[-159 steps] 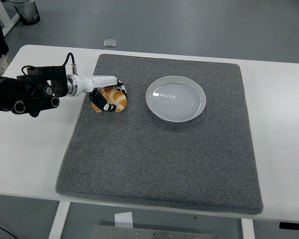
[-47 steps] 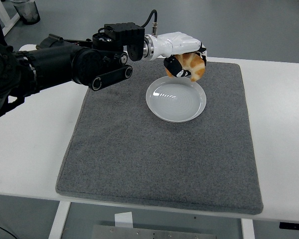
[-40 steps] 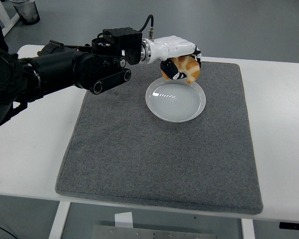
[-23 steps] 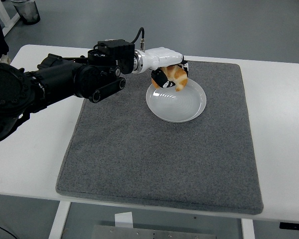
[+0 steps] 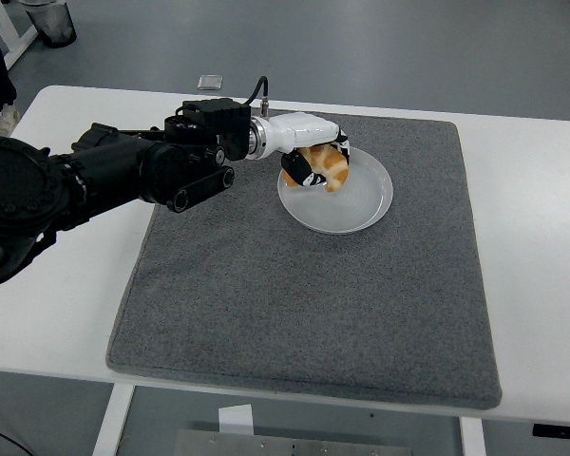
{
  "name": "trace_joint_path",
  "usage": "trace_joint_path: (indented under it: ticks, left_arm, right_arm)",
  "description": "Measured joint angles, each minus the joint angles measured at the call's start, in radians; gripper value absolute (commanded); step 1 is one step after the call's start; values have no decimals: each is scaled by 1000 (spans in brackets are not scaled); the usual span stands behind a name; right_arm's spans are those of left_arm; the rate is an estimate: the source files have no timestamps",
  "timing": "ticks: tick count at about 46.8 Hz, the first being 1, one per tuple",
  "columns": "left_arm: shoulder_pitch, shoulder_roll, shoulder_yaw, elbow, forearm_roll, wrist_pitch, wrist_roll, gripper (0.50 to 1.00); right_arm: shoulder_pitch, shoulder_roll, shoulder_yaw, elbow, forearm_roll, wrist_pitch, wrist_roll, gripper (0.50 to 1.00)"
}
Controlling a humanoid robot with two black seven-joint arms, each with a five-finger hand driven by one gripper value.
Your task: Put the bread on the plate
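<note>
Your left hand (image 5: pixel 309 152) is wrapped around the bread (image 5: pixel 329 168), fingers (image 5: pixel 294 169) curled under and over the golden roll. Take the plate (image 5: pixel 366 209) as your landmark: the bread sits over the plate's left part, low against its inner surface, though you cannot tell whether it actually touches the dish. The hand covers the plate's upper-left rim, and the black forearm (image 5: pixel 142 171) runs away from the plate to the left, over the left edge of the grey mat (image 5: pixel 304 304) on which the plate stands. The mat lies on the white table (image 5: pixel 532 237). Beyond the plate, past the table's far edge, a small square object (image 5: pixel 209 82) lies on the floor.
</note>
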Motion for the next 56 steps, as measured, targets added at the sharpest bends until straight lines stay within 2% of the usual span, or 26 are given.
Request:
trace_joint_path:
  ticks: [56]
  left_arm:
    - [36, 0, -1, -14, 41, 11, 11, 500]
  right_arm:
    - [0, 0, 0, 0, 0, 0, -1, 952]
